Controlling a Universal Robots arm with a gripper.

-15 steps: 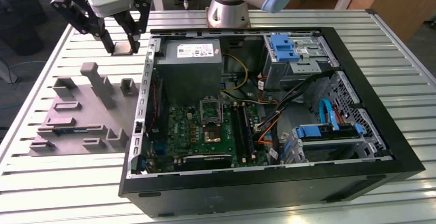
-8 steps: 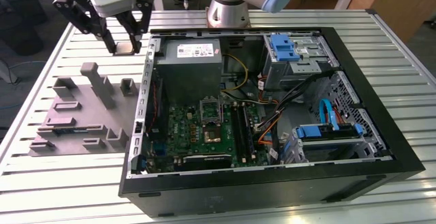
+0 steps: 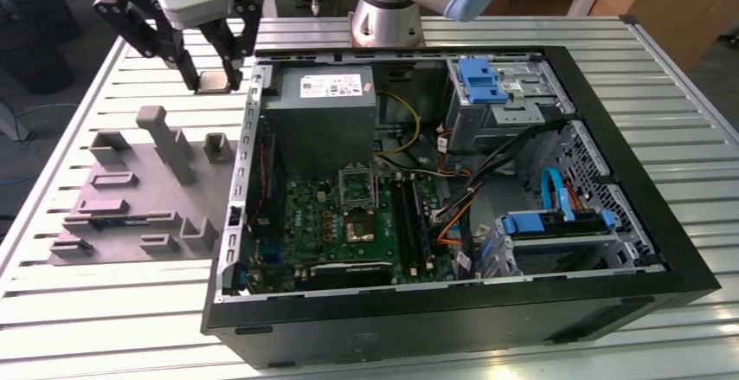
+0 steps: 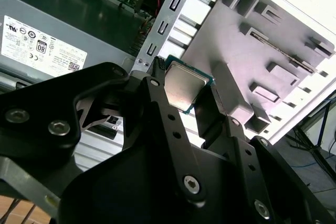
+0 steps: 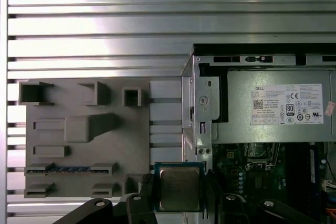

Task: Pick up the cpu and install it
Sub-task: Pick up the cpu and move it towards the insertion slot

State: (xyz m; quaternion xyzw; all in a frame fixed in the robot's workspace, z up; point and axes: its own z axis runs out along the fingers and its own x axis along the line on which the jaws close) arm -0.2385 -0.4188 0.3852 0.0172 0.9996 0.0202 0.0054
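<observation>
One cpu (image 5: 179, 188): flat square, silvery-grey top, thin green rim
gripper (image 3: 215, 80): clamped on cpu edges, hanging by the case (image 3: 462, 319) corner

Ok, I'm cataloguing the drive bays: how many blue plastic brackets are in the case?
2: one blue bracket near the arm's base, another lower at the exterior view's right. Others may be hidden.

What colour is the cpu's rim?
Greenish, framing a silvery-grey top on the cpu; clearest in the second wrist view.
</observation>
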